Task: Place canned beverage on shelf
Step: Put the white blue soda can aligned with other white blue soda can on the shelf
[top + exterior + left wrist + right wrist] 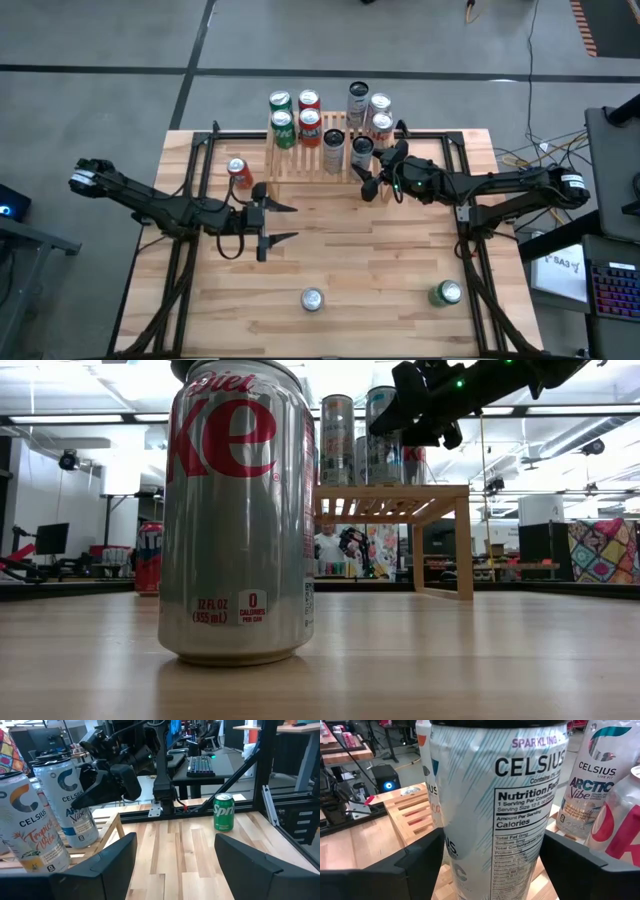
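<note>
1. Risk: the Celsius can (495,815) stands upright on the shelf (310,165) among close neighbours; a sideways pull-out by the right gripper (372,172) could clip it and topple the Arctic Vibe can (592,785) beside it.
2. The right arm reaches level to the shelf's front edge, jaws spread wide either side of the can, apparently not squeezing it.
3. The left gripper (283,222) hovers mid-table, jaws apart and empty.
</note>
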Action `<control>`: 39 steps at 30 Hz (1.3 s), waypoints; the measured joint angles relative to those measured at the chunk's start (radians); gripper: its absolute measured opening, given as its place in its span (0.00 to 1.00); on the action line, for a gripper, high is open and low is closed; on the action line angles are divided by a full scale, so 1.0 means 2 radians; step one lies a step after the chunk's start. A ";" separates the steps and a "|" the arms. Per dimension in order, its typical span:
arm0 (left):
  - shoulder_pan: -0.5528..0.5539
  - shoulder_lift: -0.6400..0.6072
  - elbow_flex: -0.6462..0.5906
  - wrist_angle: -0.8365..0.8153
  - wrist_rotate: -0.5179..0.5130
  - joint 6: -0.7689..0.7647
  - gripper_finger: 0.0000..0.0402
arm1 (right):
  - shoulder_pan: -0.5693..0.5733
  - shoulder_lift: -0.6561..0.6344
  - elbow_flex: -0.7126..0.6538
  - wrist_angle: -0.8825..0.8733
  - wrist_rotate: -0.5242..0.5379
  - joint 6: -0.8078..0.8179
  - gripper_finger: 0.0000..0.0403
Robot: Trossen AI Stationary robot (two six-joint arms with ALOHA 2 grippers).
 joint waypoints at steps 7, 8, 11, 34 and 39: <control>0.000 0.000 0.000 0.001 -0.001 -0.003 0.63 | 0.000 0.000 0.000 0.001 0.000 0.005 0.78; 0.000 0.000 0.000 0.003 -0.001 -0.003 0.63 | 0.000 0.000 0.000 0.001 0.000 0.004 0.78; 0.000 0.000 0.000 0.004 -0.001 -0.003 0.63 | 0.000 0.000 0.000 0.005 0.000 0.000 0.78; 0.000 0.000 0.001 0.006 -0.001 0.014 0.63 | 0.000 -0.001 0.074 -0.005 0.001 -0.055 0.78; 0.000 0.000 0.001 0.006 -0.001 0.016 0.63 | 0.000 -0.001 0.124 -0.054 0.000 -0.070 0.78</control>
